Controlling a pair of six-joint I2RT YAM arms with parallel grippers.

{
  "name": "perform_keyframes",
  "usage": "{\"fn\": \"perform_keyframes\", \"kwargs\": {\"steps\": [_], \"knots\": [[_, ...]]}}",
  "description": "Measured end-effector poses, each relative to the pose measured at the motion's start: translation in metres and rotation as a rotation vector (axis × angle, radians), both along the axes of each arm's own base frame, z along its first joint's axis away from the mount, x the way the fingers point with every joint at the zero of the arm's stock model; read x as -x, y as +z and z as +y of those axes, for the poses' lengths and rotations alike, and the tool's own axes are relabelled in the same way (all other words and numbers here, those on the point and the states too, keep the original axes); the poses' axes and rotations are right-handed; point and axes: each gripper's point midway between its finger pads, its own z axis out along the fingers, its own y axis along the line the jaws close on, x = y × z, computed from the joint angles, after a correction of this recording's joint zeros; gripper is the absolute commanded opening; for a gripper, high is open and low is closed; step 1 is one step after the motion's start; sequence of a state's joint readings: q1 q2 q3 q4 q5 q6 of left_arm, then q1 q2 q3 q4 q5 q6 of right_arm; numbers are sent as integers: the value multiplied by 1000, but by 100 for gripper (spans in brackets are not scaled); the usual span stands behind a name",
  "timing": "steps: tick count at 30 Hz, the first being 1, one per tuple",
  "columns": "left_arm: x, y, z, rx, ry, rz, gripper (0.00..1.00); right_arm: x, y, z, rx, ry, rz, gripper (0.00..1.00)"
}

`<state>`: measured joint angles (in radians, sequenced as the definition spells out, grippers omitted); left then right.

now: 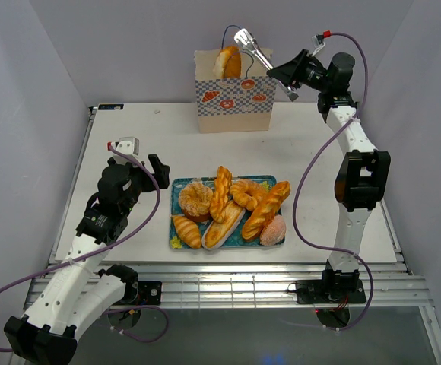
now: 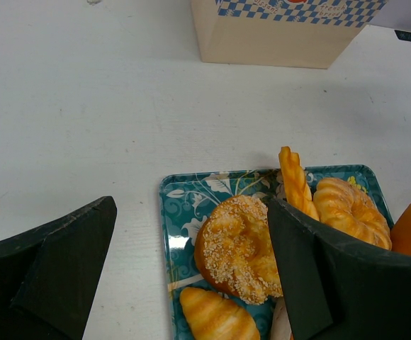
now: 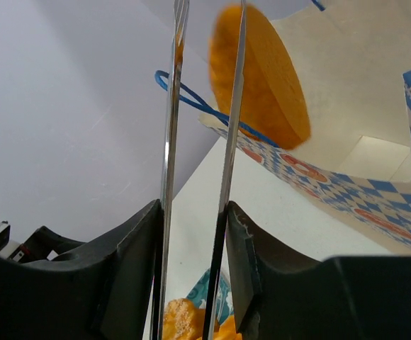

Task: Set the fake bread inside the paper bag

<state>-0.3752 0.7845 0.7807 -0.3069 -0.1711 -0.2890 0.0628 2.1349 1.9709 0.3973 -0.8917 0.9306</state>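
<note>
Over the mouth of the paper bag (image 1: 233, 114), the right gripper (image 3: 195, 219) pinches tongs (image 1: 255, 52) beside a round bun (image 1: 228, 62); the left gripper (image 2: 191, 234) hangs spread. Released off-centre, the bun could catch the rim and fall outside.

— The tongs (image 1: 260, 59) are bare polished metal, bright and mirror-smooth.
— And the paper bag (image 1: 234, 110) is matt tan kraft paper with a printed band, and its handles (image 3: 158, 79) are blue cord.
— The fake bread (image 1: 224, 204) looks like moulded plastic or foam, glossy in places. The round seeded bun (image 2: 239, 248) has a rough, grainy crust.
— The tray (image 2: 198, 188) is smooth with a slight sheen. The desk (image 1: 167, 129) is matt white.
— The left gripper (image 2: 190, 212) has jaws of dull black plastic.
</note>
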Motion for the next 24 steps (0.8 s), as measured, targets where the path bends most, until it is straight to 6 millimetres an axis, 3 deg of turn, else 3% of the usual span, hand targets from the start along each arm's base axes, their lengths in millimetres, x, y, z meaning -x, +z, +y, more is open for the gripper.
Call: {"fn": "perform_keyframes", "kwargs": {"steps": [7, 17, 24], "knots": [[-1, -1, 0, -1, 0, 4, 98, 1, 14, 0, 5, 0, -39, 48], [-1, -1, 0, -2, 0, 5, 98, 0, 7, -4, 18, -6, -9, 48], [-1, -1, 0, -3, 1, 4, 98, 24, 13, -36, 33, -64, 27, 48]]}}
